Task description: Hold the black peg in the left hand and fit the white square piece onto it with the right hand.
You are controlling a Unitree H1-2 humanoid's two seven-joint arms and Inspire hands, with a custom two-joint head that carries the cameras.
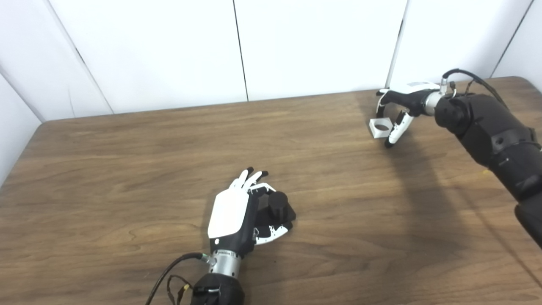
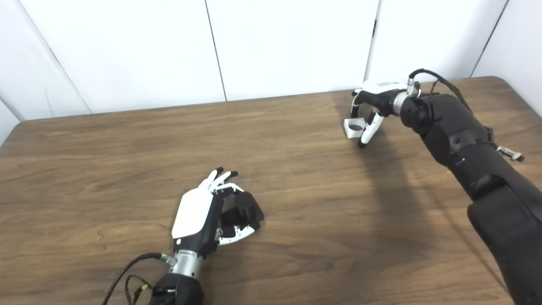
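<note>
The black peg (image 1: 278, 205) stands on the table near the front middle. My left hand (image 1: 235, 217) is beside it on its left, with a curled finger and the thumb (image 1: 271, 232) closed on the peg and the other fingers pointing away. The white square piece (image 1: 380, 127), with a round hole, rests on the table at the far right. My right hand (image 1: 400, 108) is over it, a finger at its far side and the thumb (image 1: 396, 130) against its right side, not gripping it.
The wooden table (image 1: 127, 169) ends at white wall panels behind. My right arm (image 1: 491, 131) stretches along the table's right side. A cable (image 1: 169, 271) trails from my left wrist at the front edge.
</note>
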